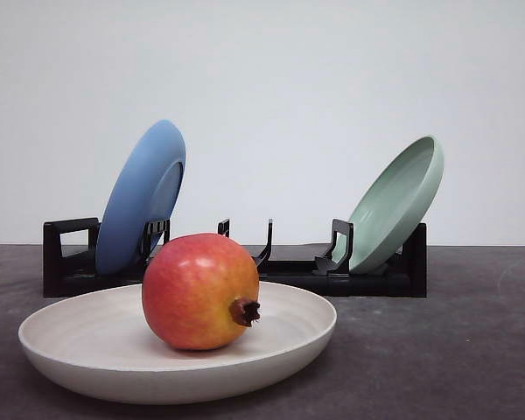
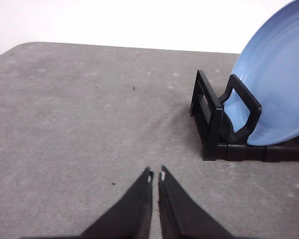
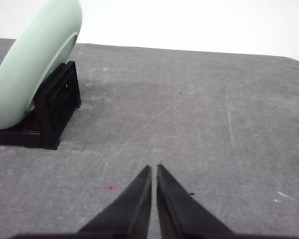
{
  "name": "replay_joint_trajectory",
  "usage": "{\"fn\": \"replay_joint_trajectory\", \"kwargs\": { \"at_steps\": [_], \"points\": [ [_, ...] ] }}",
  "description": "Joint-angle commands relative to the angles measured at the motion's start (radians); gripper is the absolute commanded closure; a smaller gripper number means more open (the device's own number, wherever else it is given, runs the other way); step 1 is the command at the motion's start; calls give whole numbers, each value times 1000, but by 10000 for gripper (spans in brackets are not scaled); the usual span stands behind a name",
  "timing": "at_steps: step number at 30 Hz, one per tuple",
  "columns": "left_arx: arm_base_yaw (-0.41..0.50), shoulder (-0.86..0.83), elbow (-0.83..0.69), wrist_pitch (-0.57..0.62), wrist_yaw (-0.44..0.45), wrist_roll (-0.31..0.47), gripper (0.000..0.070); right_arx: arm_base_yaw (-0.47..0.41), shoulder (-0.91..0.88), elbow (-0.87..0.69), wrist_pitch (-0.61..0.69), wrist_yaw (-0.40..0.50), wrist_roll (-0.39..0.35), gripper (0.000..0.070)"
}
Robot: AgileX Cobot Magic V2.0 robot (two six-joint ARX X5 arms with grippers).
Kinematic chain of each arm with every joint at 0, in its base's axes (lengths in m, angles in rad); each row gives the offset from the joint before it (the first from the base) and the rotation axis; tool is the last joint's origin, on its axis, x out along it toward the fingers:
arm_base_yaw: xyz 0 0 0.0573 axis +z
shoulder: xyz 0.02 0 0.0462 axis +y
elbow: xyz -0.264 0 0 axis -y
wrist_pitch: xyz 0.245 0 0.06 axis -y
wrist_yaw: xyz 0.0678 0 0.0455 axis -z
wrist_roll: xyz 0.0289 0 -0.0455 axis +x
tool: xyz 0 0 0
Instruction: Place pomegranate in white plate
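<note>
The pomegranate [image 1: 200,291], red fading to yellow-orange with a dark crown tip pointing right, rests inside the white plate [image 1: 87,343] at the front left of the table. In the left wrist view my left gripper [image 2: 156,175] is shut, its black fingers together over bare grey table, holding nothing. In the right wrist view my right gripper [image 3: 153,168] is likewise shut and holds nothing, above bare table.
Behind the white plate a black dish rack [image 1: 289,271] stands across the table. A blue plate [image 1: 140,197] leans in its left end and a pale green plate [image 1: 396,203] in its right end. The tabletop is dark grey.
</note>
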Motion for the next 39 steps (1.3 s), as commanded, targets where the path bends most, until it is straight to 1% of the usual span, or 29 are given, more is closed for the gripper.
{"fn": "replay_joint_trajectory", "kwargs": {
  "at_steps": [1,39],
  "points": [
    [1,0,-11,0,-2,7,700,-1,0,-5,12,1,7,685],
    [1,0,-11,0,-2,7,700,-1,0,-5,12,1,7,685]
  ]
}}
